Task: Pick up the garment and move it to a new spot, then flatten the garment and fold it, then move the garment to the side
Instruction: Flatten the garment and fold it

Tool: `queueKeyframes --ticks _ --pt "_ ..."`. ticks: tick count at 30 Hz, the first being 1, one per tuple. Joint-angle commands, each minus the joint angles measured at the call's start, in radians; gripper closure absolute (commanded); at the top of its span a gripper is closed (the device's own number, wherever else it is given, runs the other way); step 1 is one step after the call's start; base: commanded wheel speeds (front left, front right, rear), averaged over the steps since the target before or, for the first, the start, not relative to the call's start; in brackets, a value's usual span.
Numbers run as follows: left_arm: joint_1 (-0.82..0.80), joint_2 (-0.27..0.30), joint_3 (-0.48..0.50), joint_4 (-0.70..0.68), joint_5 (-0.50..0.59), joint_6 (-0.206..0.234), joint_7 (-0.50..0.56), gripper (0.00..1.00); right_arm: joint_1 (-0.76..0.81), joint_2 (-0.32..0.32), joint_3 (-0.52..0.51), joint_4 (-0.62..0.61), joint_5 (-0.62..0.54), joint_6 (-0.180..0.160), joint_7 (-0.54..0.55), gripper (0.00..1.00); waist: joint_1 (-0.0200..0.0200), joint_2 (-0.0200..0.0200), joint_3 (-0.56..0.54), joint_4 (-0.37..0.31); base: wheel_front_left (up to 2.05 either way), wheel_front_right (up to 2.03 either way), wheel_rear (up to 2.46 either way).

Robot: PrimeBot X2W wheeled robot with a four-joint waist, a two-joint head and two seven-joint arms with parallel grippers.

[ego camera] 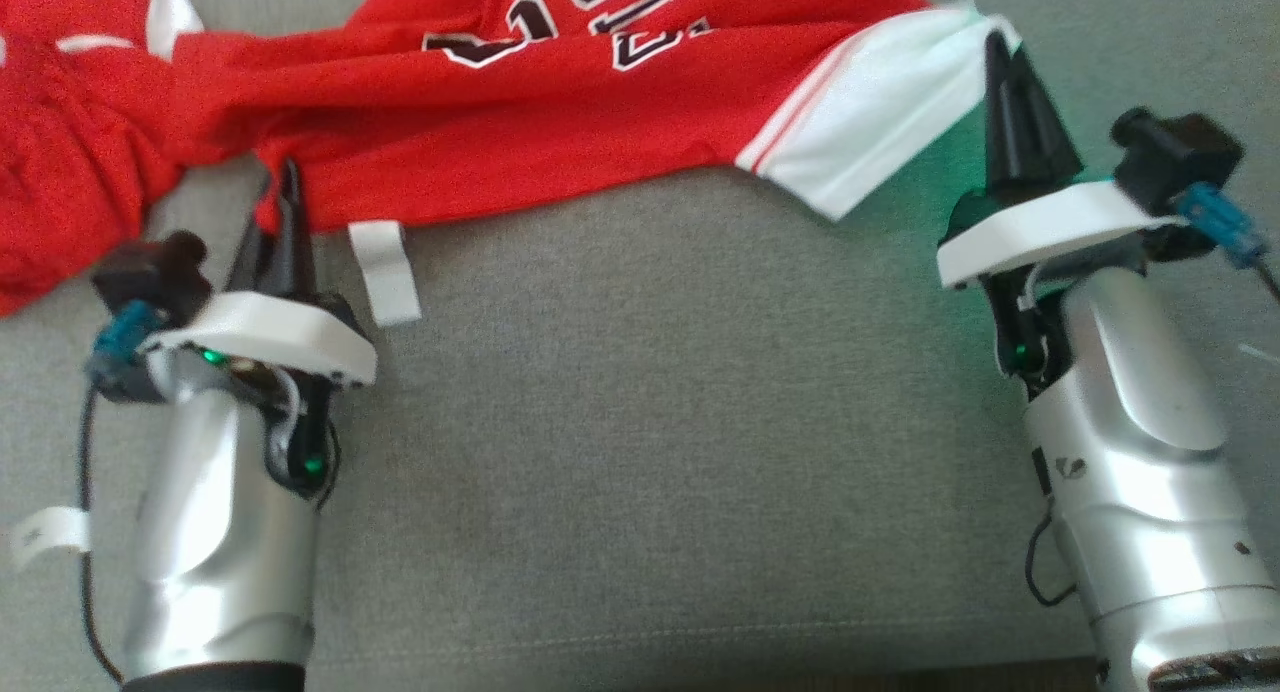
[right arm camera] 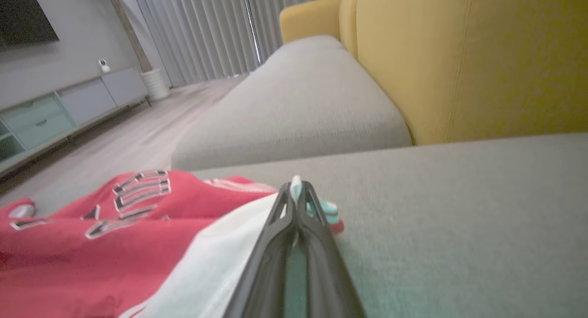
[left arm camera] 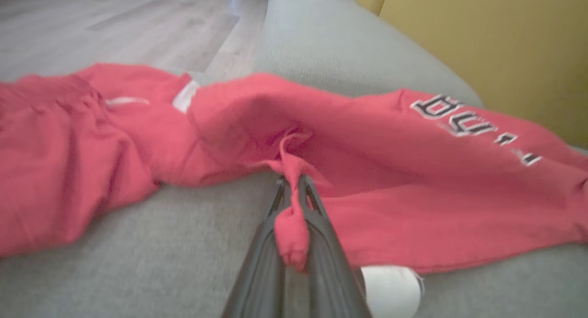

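The garment (ego camera: 520, 112) is a red jersey with white panels and black lettering, lying crumpled across the far part of a grey cushion. My left gripper (ego camera: 288, 177) is shut on a pinch of its red lower edge; in the left wrist view the fabric (left arm camera: 290, 230) bunches between the dark fingers of the left gripper (left arm camera: 292, 182). My right gripper (ego camera: 1000, 47) is shut on the white panel's edge (ego camera: 900, 102) at the right; the right wrist view shows the right gripper (right arm camera: 296, 189) with the white hem caught at its tips, the garment (right arm camera: 115, 244) spreading to its left.
The grey sofa cushion (ego camera: 680, 422) extends toward me. A white tag (ego camera: 385, 272) hangs from the hem beside my left gripper, and a white label (ego camera: 45, 532) lies at the left edge. A yellow backrest (right arm camera: 482, 60) rises behind; wooden floor (left arm camera: 115, 28) lies beyond the cushion.
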Motion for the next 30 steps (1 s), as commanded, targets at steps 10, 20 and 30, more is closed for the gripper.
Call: queueKeyframes --ticks 10,20,30 --pt "-0.02 0.089 0.084 -0.258 0.026 -0.006 -0.005 1.0 0.0 0.015 0.0 -0.269 0.107 0.007 -0.011 1.0 -0.0001 0.0 -0.192 -0.039 0.0 0.0 0.0" --pt "-0.15 0.184 0.086 -0.383 0.036 -0.007 0.034 1.0 -0.151 -0.055 -0.044 -0.428 0.126 0.007 0.042 1.0 -0.0001 0.0 -0.3 -0.058 0.0 0.0 0.0" --pt "-0.375 0.248 0.022 -0.414 0.057 -0.008 0.213 1.0 -0.425 -0.133 -0.096 -0.441 0.022 0.007 0.189 1.0 -0.0001 0.0 -0.174 -0.049 0.0 0.0 0.0"
